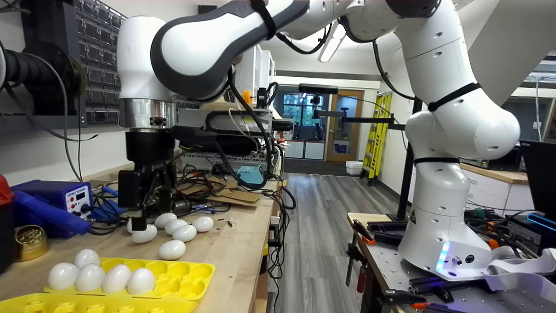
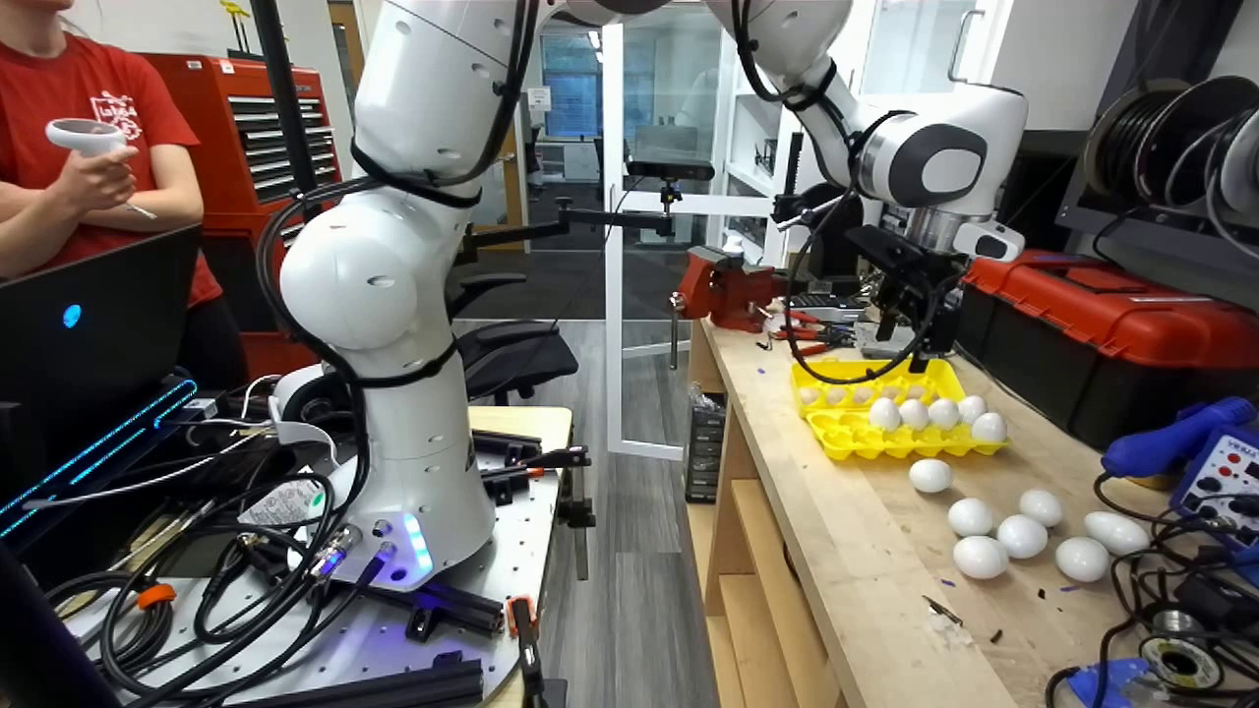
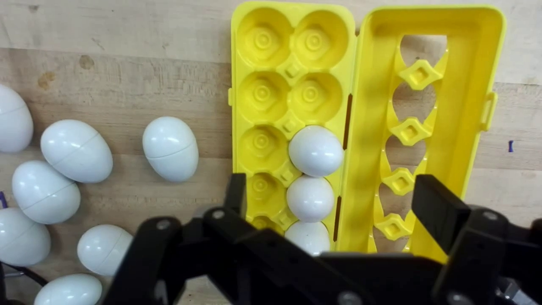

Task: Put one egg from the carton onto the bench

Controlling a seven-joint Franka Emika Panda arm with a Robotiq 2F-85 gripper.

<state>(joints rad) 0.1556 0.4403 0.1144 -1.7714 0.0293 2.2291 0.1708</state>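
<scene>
The yellow carton lies open on the light-wood bench; the carton also shows in both exterior views. Several white eggs sit in it, mostly in the row along the hinge. The egg nearest the bench's front edge has bare cups beside it. My gripper is open and empty, pointing down above the carton. Its fingers straddle the egg row and part of the lid, touching nothing. The gripper also shows in both exterior views. It hides the carton's wall-side end in the wrist view.
Several loose eggs lie on the bench beside the carton. A red and black toolbox stands along the wall side. A blue soldering station, a gold tin, tangled cables and a red vise are also on the bench.
</scene>
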